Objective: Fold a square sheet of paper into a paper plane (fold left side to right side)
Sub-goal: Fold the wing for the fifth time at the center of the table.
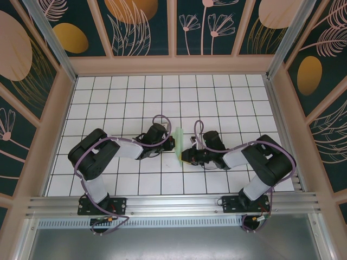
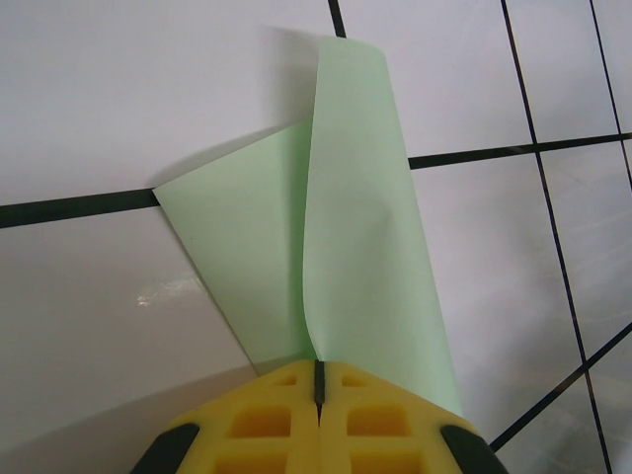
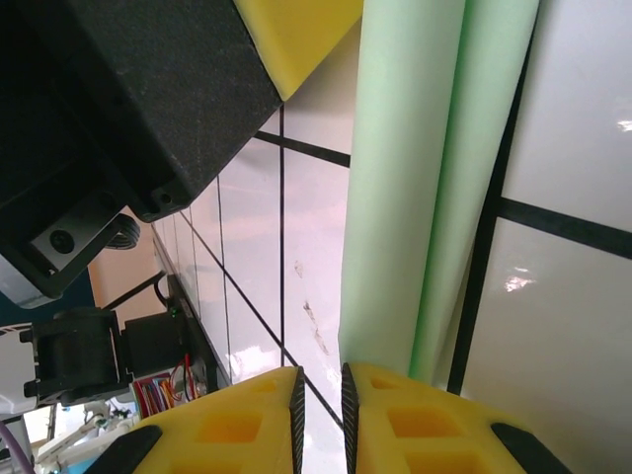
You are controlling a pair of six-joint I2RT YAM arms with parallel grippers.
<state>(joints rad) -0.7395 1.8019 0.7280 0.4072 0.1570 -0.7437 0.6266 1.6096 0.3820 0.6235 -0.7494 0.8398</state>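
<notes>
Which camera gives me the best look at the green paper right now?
Left wrist: it shows the paper nearly whole, one flap raised, pinched in the shut left gripper. Top external gives a small thin sliver; right wrist, close-up long folded layers without the outline.

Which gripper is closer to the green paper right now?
Left. The left gripper is clamped on the green paper; the right gripper sits beside it, jaws slightly apart, nothing between them.
</notes>
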